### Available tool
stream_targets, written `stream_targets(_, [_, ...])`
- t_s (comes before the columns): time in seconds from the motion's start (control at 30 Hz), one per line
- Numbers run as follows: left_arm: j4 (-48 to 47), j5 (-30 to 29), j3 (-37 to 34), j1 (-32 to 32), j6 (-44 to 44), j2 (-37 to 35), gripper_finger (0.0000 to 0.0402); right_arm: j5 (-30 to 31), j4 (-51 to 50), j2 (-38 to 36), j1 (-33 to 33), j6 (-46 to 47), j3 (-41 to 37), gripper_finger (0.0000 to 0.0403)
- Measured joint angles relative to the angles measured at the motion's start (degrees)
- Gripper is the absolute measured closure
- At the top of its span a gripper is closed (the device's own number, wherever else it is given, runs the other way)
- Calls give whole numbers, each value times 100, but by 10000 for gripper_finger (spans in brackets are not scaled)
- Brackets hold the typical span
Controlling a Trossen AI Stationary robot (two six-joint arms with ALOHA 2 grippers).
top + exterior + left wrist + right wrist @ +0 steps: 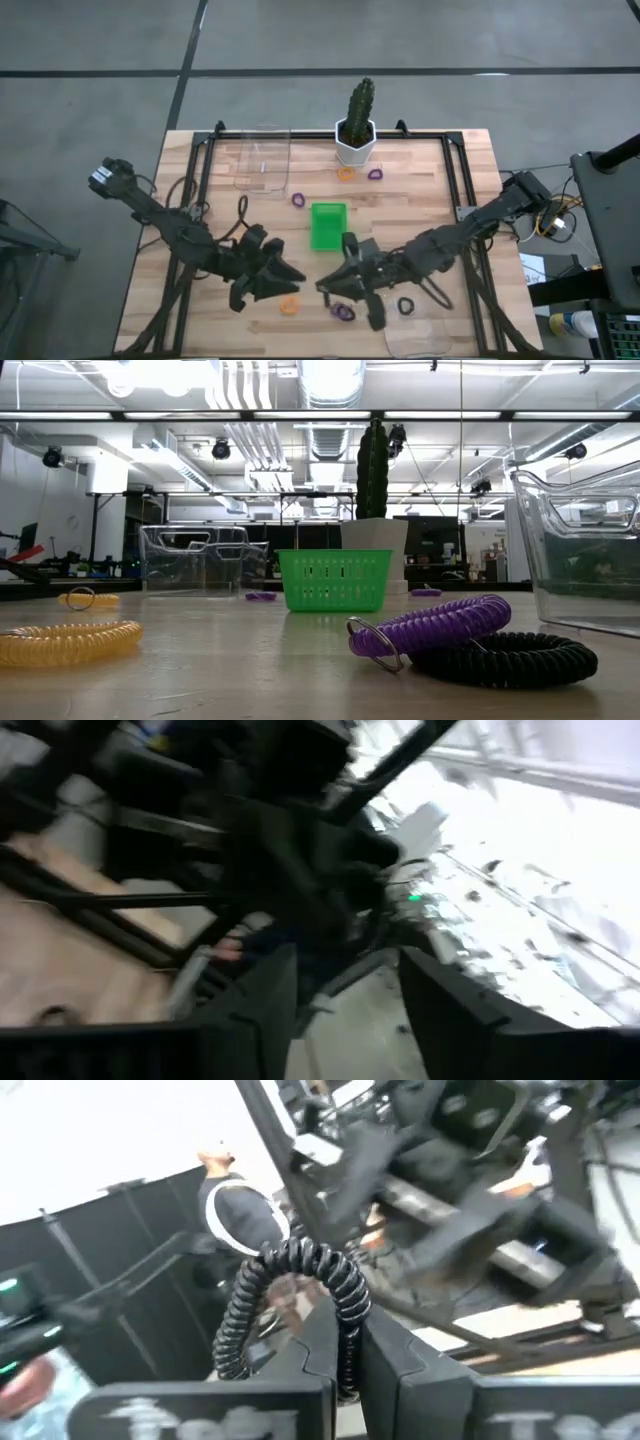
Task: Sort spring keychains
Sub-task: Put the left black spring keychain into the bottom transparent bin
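Observation:
Several spring keychains lie on the table. In the high view I see an orange one, a purple one and a black one near the front. Another orange one and two purple ones lie farther back. The green tray stands mid-table. My left gripper hovers open and empty left of centre. My right gripper faces it, shut on a black keychain. Neither gripper shows in the low view. My right gripper pinches the black keychain between its two fingers, with a stretch of the coil running down into the narrow gap. The remaining loop arches out past the fingertips, lifted clear of the table.
A white pot with a cactus stands at the far edge. One clear plastic tray sits far left of it, another at the near edge right of centre. Low on the table, the purple, black and orange coils lie in front.

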Motion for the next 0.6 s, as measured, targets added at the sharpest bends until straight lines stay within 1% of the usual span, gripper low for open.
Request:
stream_targets(0.1, [-524, -331, -2, 0, 30, -224, 197, -1, -520, -260, 178, 239, 0, 392])
stream_targets(0.13, [-677, -403, -2, 0, 14, -272, 190, 5, -813, -358, 258, 417, 9, 392])
stream_targets(0.2, [-950, -511, -2, 0, -5, -367, 180, 52, -1705, -524, 420, 912, 96, 392])
stream_targets(0.33, [-1188, -635, -7, 0, 11, -453, 175, 150, -3809, -643, 830, 2149, 354, 392])
stream_targets(0.43, [-1227, -636, -9, 5, 45, -457, 175, 24, -5303, -648, 1104, 3351, 500, 392])
stream_targets(0.53, [-1248, -637, -11, 9, 55, -457, 175, -209, -6407, -610, 1340, 4345, 529, 392])
stream_targets(0.6, [-1273, -654, -11, 9, 60, -457, 175, -318, -6756, -578, 1503, 4868, 418, 392])
